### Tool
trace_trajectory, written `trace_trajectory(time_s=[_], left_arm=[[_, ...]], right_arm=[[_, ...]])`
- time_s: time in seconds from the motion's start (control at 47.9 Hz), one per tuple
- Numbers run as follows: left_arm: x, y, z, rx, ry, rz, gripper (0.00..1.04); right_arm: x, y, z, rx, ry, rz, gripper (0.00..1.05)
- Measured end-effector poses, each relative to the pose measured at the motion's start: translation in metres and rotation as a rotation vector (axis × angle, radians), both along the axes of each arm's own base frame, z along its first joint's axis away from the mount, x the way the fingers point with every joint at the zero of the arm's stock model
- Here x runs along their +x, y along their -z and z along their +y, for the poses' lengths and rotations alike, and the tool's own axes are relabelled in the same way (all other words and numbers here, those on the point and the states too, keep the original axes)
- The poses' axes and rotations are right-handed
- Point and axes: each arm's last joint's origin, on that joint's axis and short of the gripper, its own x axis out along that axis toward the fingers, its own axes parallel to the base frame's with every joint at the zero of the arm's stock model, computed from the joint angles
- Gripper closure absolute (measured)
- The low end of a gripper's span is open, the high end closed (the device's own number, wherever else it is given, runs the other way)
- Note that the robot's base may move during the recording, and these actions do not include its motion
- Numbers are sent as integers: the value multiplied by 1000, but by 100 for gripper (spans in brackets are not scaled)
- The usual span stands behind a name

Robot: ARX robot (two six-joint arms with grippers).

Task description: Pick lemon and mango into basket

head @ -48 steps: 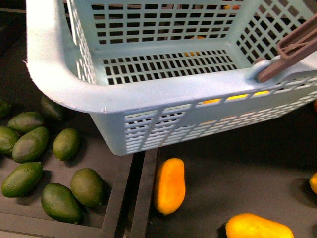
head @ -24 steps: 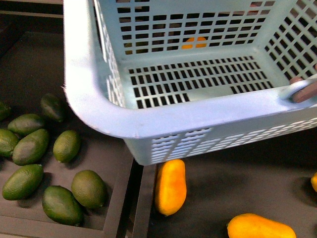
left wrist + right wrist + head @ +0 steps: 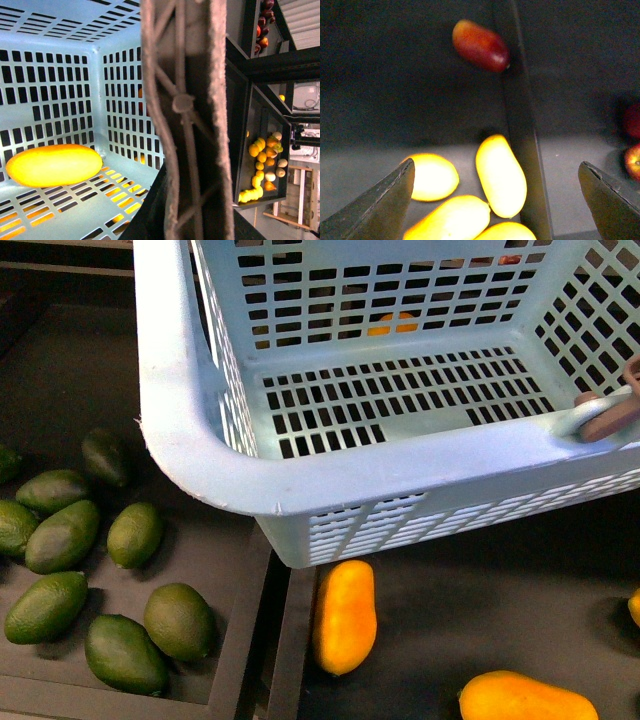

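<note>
The pale blue basket [image 3: 400, 455] hangs tilted above the dark trays and fills the upper front view. My left gripper [image 3: 186, 150] is shut on the basket's mauve handle, which blocks the middle of the left wrist view. One mango [image 3: 52, 165] lies inside on the slotted floor. Two more mangoes [image 3: 343, 615] [image 3: 527, 698] rest on the tray below. My right gripper [image 3: 495, 200] is open above several yellow fruits. Among them are a long mango [image 3: 501, 175] and a shorter plump one that looks like the lemon [image 3: 432, 176].
Several dark green avocados [image 3: 60, 532] lie in the left tray, split off by a raised divider [image 3: 265, 640]. A red fruit [image 3: 481, 45] sits by another divider [image 3: 522, 125]. The basket's mauve handle [image 3: 610, 412] rises from its right rim. A far tray [image 3: 262, 165] holds mixed fruit.
The basket has shifted to the right across the front view, most of it in the first half second. Its mauve handle now sits lower on the rim. The fruit below has not moved.
</note>
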Motion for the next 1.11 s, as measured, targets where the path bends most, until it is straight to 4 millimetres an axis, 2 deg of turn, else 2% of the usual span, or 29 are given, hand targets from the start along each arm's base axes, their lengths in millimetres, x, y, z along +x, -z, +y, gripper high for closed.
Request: trace_trajectory(time_s=[0.125,0.251,0.46,0.71,1.107], left_arm=[[0,0,0,-1,0,1,100],[0,0,0,1,-5,-1,100],[0,0,0,3,-7,-3,100],[0,0,0,2,-6,-1,100],[0,0,0,2,-7,-2,100]], right_arm=[[6,34,3,-76,-145,128,9],[17,72,16,-109,-318,257,9],[40,111,31,-125,-455,351,9],[58,131,31,-104,-475,380,9],[75,156,22,-84,-439,420,9]])
